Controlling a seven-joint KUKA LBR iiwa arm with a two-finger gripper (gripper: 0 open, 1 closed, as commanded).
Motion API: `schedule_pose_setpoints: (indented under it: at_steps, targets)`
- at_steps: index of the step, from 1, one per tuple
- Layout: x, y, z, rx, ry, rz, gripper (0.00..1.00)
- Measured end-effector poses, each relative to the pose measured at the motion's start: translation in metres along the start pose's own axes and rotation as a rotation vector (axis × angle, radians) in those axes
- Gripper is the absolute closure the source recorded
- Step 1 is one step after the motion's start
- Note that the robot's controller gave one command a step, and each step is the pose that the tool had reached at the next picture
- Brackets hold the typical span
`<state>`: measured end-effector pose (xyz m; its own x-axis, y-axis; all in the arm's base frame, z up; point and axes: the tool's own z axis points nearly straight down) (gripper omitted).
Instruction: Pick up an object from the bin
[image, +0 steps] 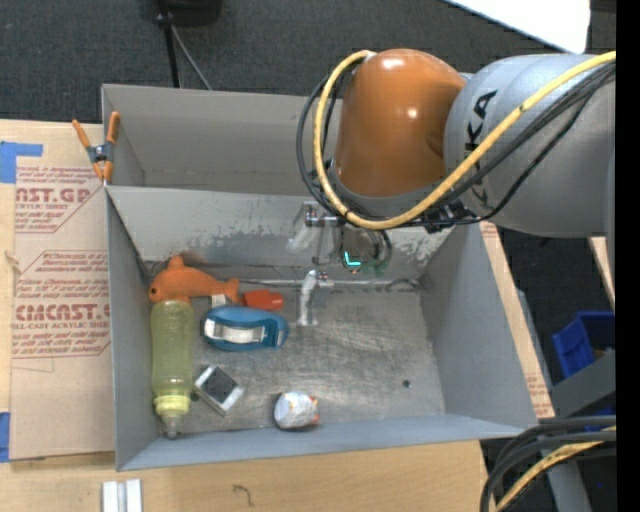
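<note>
We're looking down into the grey metal bin (385, 345) and the arm (530, 130) is reaching in from the right, with its orange cover (395, 120) and a loop of yellow cable (470, 175) sitting above the back half of the bin. The gripper (309, 300) is hanging low near the middle of the floor, over bare metal. Honestly, we can't tell from this angle whether it's open or closed, and we're not seeing anything held in it.

The closest things are lying just to its left: a small red-orange piece (263, 298) and, right below that, a blue and white rounded thing that we're reading as a tape dispenser (243, 329). Both are sitting just beside the gripper, not touching it as far as we can see.

Further left, an orange fish toy (190, 284) is lying near the left wall. A pale yellow plastic bottle (172, 362) is lying on its side along that same wall. A small grey block (218, 389) is lying beside the bottle's lower end, and a crumpled white ball (296, 410) is resting by the near wall, well apart from the gripper.
</note>
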<state>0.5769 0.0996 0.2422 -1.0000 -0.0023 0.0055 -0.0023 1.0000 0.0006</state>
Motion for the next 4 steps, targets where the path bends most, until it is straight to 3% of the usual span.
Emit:
schedule_pose_setpoints:
  at_steps: [1, 2, 3, 4]
  targets:
    - [-0.001, 0.0, -0.004, -0.001, -0.007, 0.001, 0.0]
    - [0.003, 0.012, 0.035, 0.0, -0.015, -0.051, 0.0]
    - [-0.007, 0.056, 0.094, 0.0, -0.011, -0.184, 0.0]
    - [-0.01, 0.061, 0.158, -0.004, -0.007, -0.308, 1.0]
